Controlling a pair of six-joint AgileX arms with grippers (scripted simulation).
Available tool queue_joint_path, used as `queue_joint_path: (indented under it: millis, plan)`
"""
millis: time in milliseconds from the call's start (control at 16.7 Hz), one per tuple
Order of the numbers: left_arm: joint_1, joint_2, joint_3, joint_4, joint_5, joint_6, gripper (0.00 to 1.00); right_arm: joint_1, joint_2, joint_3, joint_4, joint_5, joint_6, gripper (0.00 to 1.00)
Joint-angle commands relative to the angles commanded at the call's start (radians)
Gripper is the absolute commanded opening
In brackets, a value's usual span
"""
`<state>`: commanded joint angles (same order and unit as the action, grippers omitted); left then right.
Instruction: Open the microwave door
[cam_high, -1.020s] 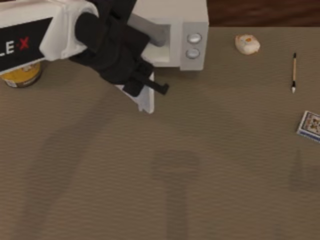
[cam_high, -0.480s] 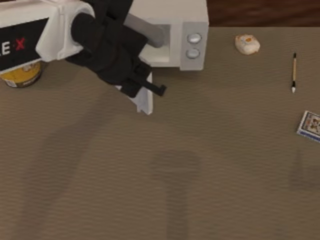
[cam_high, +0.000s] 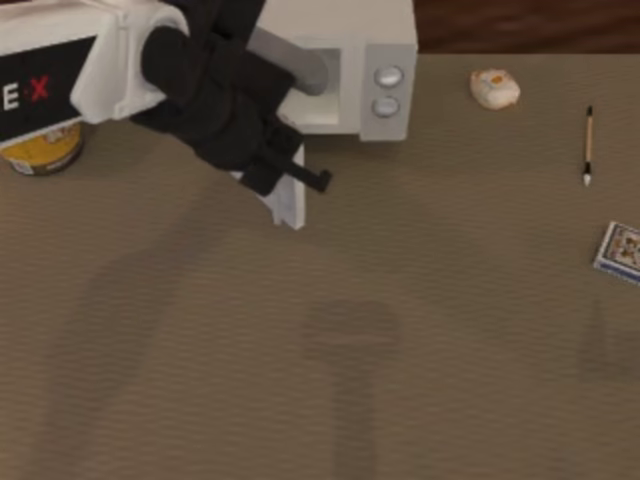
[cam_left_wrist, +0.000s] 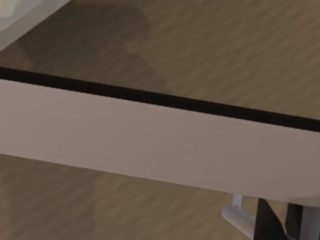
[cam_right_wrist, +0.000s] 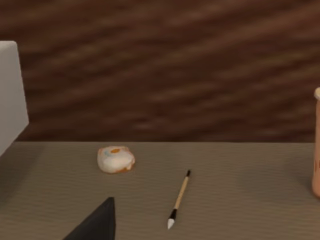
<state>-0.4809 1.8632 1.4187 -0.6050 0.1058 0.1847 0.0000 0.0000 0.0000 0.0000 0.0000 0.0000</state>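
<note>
The microwave (cam_high: 345, 70) stands at the upper middle of the top view, against the table's far edge, its two grey knobs on the right panel. The microwave door (cam_high: 291, 195) is swung out toward the camera, seen edge-on as a narrow white slab below the oven's open cavity. In the left wrist view the door (cam_left_wrist: 160, 145) fills the frame as a pale band with a dark strip along one edge.

The left gripper (cam_high: 290, 170) sits at the door's outer edge, its dark fingers both on the handle side of the slab; whether they press on it I cannot tell. The left arm reaches in from the upper left.

A yellow can (cam_high: 40, 150) lies at the left edge, partly under the arm. To the right lie a white bun-like item (cam_high: 494, 88), a paintbrush (cam_high: 588, 145) and a small printed box (cam_high: 620, 250).

The right gripper (cam_right_wrist: 97, 225) shows only as a dark tip.
</note>
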Motion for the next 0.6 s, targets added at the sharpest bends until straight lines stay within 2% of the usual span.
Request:
queue_joint_path:
  millis: [600]
  plan:
    - [-0.004, 0.003, -0.004, 0.0, 0.006, -0.003, 0.0, 0.0, 0.0, 0.0, 0.0, 0.0, 0.0, 1.0]
